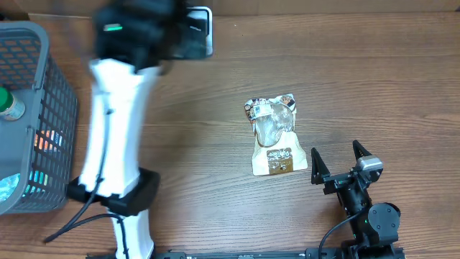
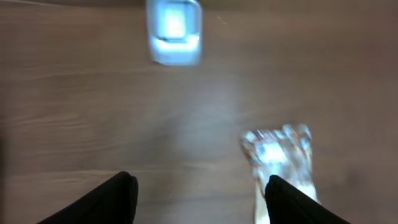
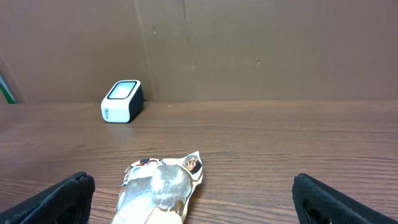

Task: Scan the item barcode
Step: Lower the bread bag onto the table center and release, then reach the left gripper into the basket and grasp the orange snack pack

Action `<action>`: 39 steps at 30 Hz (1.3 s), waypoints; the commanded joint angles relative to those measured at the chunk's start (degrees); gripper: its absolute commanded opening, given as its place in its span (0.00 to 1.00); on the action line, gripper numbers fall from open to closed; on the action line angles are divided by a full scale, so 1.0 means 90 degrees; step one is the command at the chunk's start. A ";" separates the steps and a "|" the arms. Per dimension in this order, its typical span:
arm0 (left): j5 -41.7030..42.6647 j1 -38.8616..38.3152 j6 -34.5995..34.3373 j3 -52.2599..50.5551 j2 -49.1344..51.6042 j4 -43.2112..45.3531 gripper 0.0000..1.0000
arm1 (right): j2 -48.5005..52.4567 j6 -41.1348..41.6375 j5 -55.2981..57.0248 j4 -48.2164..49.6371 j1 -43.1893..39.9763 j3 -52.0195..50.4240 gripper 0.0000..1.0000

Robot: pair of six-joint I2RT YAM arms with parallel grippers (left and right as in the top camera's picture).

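wood-grain table [image 1: 215, 93] is backed by a cardboard wall [image 3: 249, 50], and the scanner [image 1: 200, 32] is set against that wall with its pale window turned up, so that a code can be read when it is passed over from above. the pouch [image 1: 273, 137] is laid flat on the table, well in front of the scanner and off to its right, printed face up. no barcode can be made out on that face, so it is judged to be underneath or too small to tell.

the left gripper [image 2: 200, 182] is held above the table near the scanner, its fingers parted and nothing gripped. only bare wood is seen in the gap, though the view is blurred. the pouch is seen beyond its right finger, apart from it.

the right gripper [image 1: 335, 152] is parked farther from the scanner than the pouch, spread wide and empty. the pouch lies just ahead of it, toward the scanner, and is not touched. a basket [image 1: 61, 108] of other goods is kept far to the scanner's left.

the scan is judged not yet done, since the pouch is held by neither gripper.
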 commanded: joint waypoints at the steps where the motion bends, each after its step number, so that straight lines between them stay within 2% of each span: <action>1: -0.0117 0.0877 -0.0301 0.0515 -0.0481 -0.0078 0.72 | -0.0068 -0.0029 -0.0017 0.0029 -0.0007 -0.0066 1.00; 7: -0.0027 0.2742 -0.0435 0.0508 -0.1078 -0.0078 0.75 | -0.0068 -0.0029 -0.0017 0.0029 -0.0007 -0.0066 1.00; 8: -0.0007 0.3045 -0.0435 0.0500 -0.1132 -0.0078 0.84 | -0.0068 -0.0029 -0.0017 0.0029 -0.0007 -0.0066 1.00; 9: 0.0027 0.3398 -0.0435 0.0478 -0.1185 -0.0078 1.00 | -0.0068 -0.0029 -0.0017 0.0029 -0.0007 -0.0066 1.00; 13: 0.0452 0.4726 -0.0437 0.0260 -0.1302 -0.0078 1.00 | -0.0068 -0.0029 -0.0017 0.0029 -0.0007 -0.0066 1.00; 18: 0.0755 0.5831 -0.0563 -0.0619 -0.1302 -0.0078 1.00 | -0.0068 -0.0029 -0.0017 0.0029 -0.0007 -0.0066 1.00; 26: 0.0678 0.6431 -0.0777 -0.3111 -0.1294 0.0117 1.00 | -0.0068 -0.0029 -0.0017 0.0029 -0.0007 -0.0066 1.00; 39: 0.0680 0.6436 -0.1069 -0.6606 -0.1294 0.2431 1.00 | -0.0068 -0.0029 -0.0017 0.0029 -0.0007 -0.0066 1.00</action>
